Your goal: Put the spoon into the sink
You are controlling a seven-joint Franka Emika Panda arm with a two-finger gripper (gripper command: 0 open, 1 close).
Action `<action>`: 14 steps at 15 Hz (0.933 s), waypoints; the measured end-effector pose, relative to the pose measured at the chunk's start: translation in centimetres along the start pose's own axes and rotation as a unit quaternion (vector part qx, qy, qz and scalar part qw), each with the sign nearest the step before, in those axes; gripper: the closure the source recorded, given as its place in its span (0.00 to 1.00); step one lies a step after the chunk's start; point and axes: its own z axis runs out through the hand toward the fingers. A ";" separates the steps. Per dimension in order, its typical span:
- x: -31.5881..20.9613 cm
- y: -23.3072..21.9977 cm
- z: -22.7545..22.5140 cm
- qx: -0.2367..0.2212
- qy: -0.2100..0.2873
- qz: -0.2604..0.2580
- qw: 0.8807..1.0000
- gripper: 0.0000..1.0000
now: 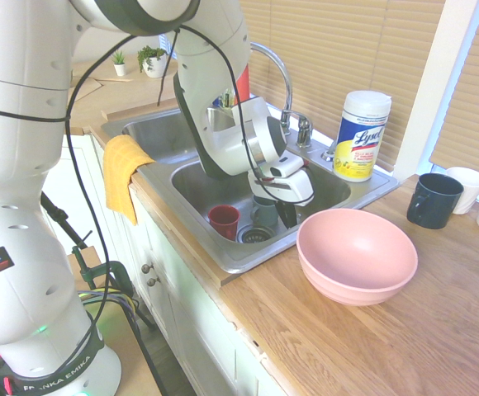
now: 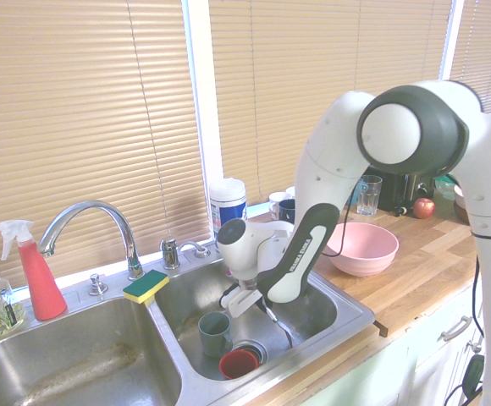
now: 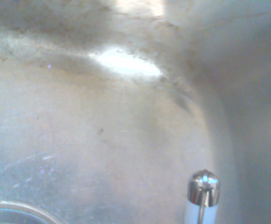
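My gripper (image 1: 279,211) (image 2: 251,299) hangs low inside the sink (image 1: 196,186) (image 2: 315,309), the nearer steel basin with a round drain (image 1: 256,234). It is shut on the spoon. The spoon's white handle with a silver end cap (image 3: 203,195) shows in the wrist view over the bare steel floor of the basin. In the second exterior view a thin grey piece, the spoon (image 2: 239,303), slants out below the hand. The spoon's bowl is hidden.
A red cup (image 1: 223,221) (image 2: 239,364) and a dark green cup (image 2: 214,332) stand in the basin by the drain, close to the gripper. The pink bowl (image 1: 357,254) sits on the wooden counter. A faucet (image 2: 89,222), sponge (image 2: 146,286), Lysol tub (image 1: 362,134) and yellow cloth (image 1: 120,173) ring the sink.
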 end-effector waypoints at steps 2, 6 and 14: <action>-0.2 -1.0 1.2 -0.015 -0.001 0.000 1.000 1.00; 0.0 -2.5 3.6 -0.043 -0.017 0.009 0.999 1.00; 0.6 -3.4 3.7 -0.049 -0.032 0.000 0.998 0.00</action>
